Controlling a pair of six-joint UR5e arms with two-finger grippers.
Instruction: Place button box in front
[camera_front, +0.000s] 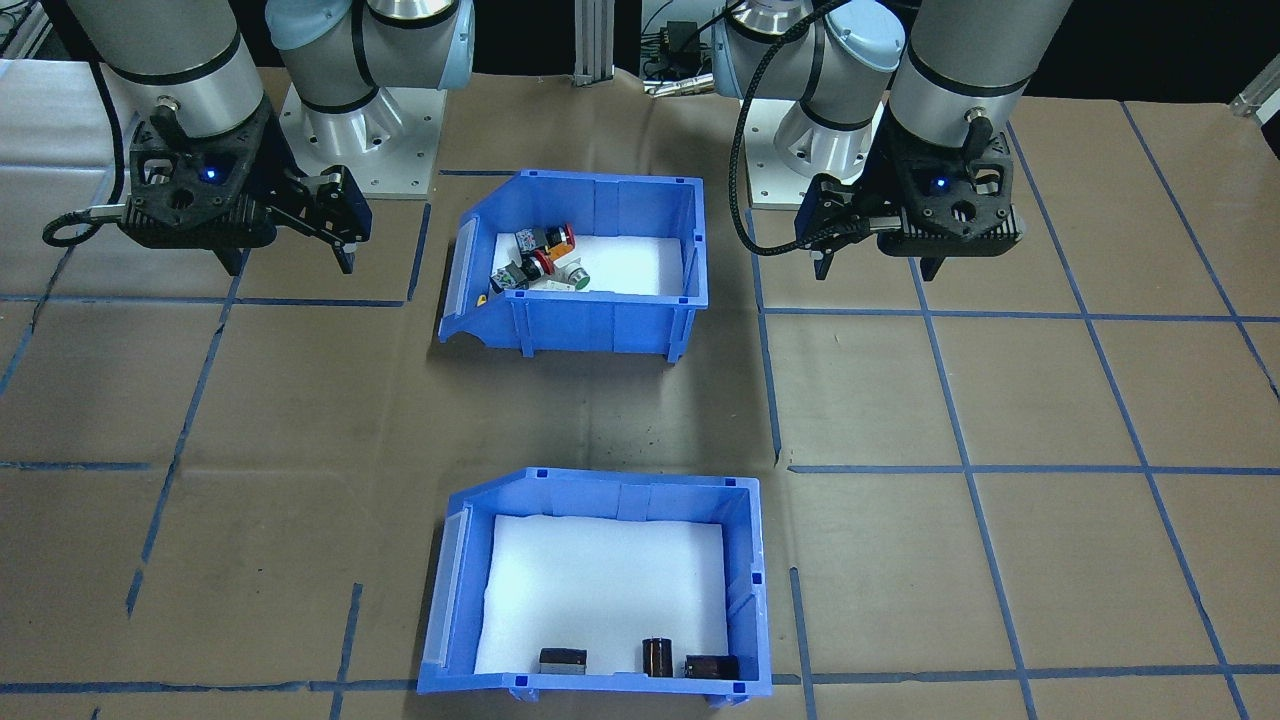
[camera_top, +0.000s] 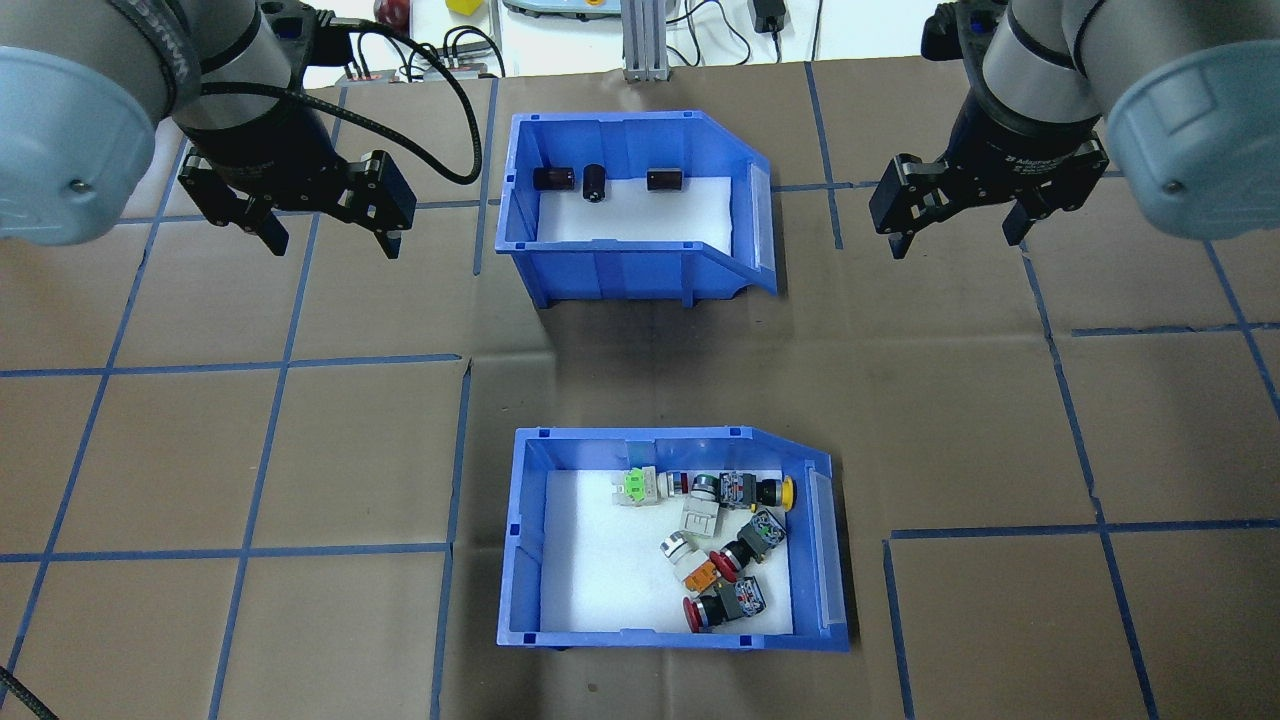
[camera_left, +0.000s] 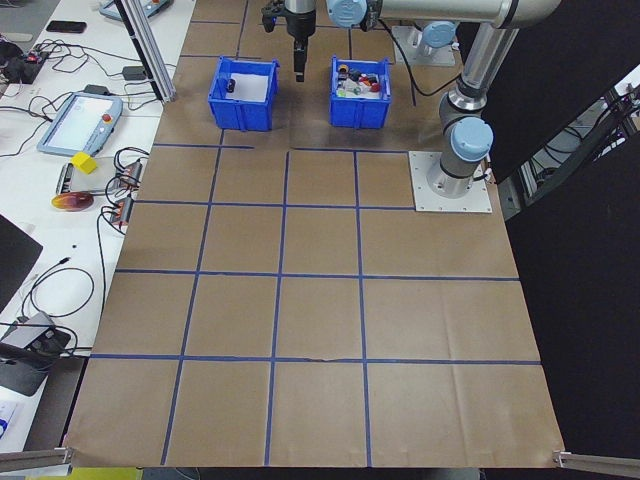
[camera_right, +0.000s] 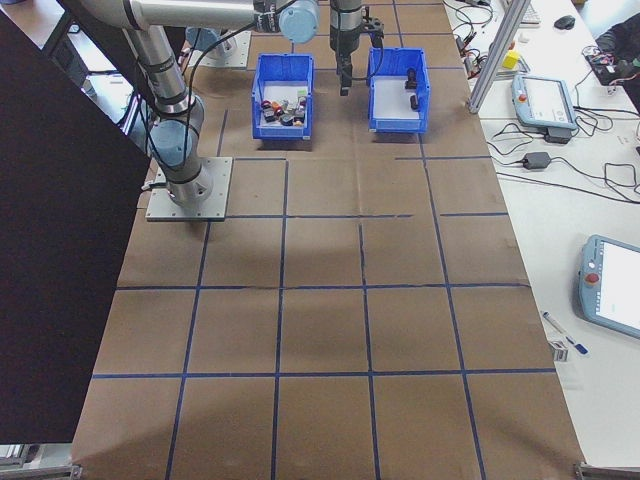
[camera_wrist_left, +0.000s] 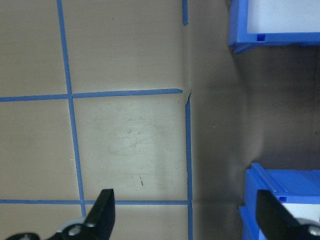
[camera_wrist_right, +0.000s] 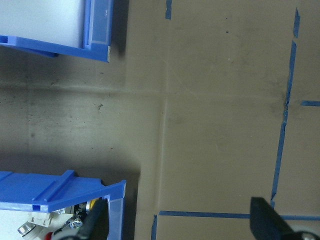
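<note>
The button box (camera_top: 530, 535) is a blue bin with a white liner holding colourful push buttons (camera_top: 725, 545). It stands on the robot's side of the table, also seen as the button box (camera_front: 600, 320) in the front-facing view. My left gripper (camera_top: 333, 242) hangs open and empty above the table, left of the far bin. My right gripper (camera_top: 955, 238) hangs open and empty to that bin's right. The right wrist view shows the button box (camera_wrist_right: 60, 192) corner at lower left, with the right gripper (camera_wrist_right: 180, 225) over bare paper. The left gripper (camera_wrist_left: 187, 220) is also over paper.
A second blue bin (camera_top: 620, 260) with a few dark parts (camera_top: 595, 182) stands farther from the robot, in line with the button box. Brown paper with a blue tape grid (camera_top: 280, 360) covers the table. Cables and devices lie beyond the far edge.
</note>
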